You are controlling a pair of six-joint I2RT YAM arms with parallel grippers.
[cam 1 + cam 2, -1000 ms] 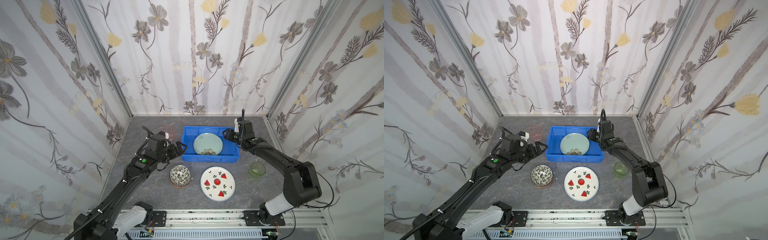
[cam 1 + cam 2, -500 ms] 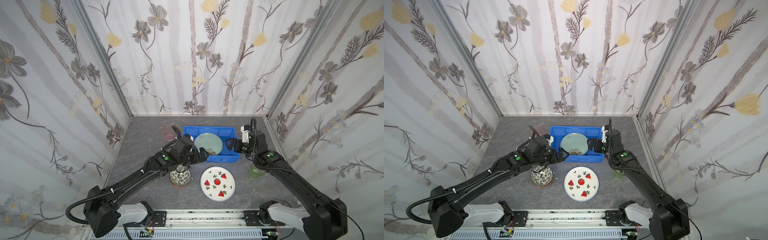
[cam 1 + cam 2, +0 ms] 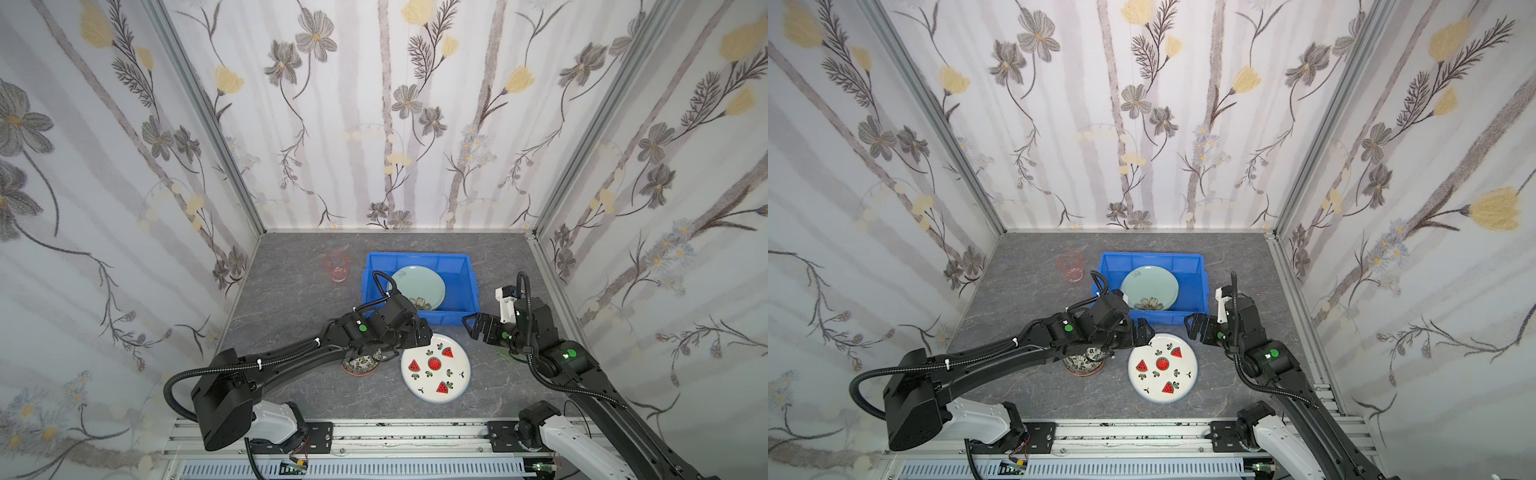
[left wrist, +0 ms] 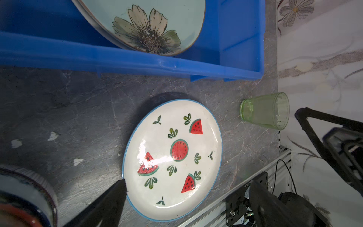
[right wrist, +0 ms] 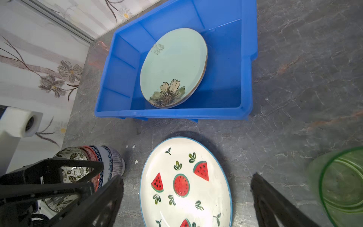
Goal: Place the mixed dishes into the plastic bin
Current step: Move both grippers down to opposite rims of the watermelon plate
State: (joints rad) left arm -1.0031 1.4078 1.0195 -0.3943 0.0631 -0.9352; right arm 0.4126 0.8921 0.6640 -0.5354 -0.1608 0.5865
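The bin point(image 3: 451, 318) stands on the grey table point(image 3: 291, 291) just below centre in both top views; a pale green flowered plate point(image 3: 419, 284) lies inside it, toward the bin's left half, with the flower next to the front wall.

The watermelon plate point(image 3: 436, 368) lies flat on the table directly below the bin in both top views, near the front wall but apart from it; the bowl stack point(image 3: 361, 365) sits just left of this plate, partly covered by the left arm. In the right wrist view the top bowl shows black-white leaves, with orange, blue-white and striped rims nested beneath. The pink cup point(image 3: 336, 266) stands upright at the upper left of the bin, just beside its corner. The green cup point(image 4: 265, 111) stands to the right of the watermelon plate, mouth up; in the top views the right arm hides most of it.

Left gripper point(image 3: 417, 332): jaws apart, empty; positioned over the upper left rim of the watermelon plate, between the bowl stack and the bin's front wall. In the left wrist view one finger point(image 4: 112, 202) ends at the plate rim; contact cannot be told.

Right gripper point(image 3: 476, 326): jaws wide apart, empty; positioned at the bin's lower right corner, upper right of the watermelon plate; in the right wrist view its two fingers flank that plate.
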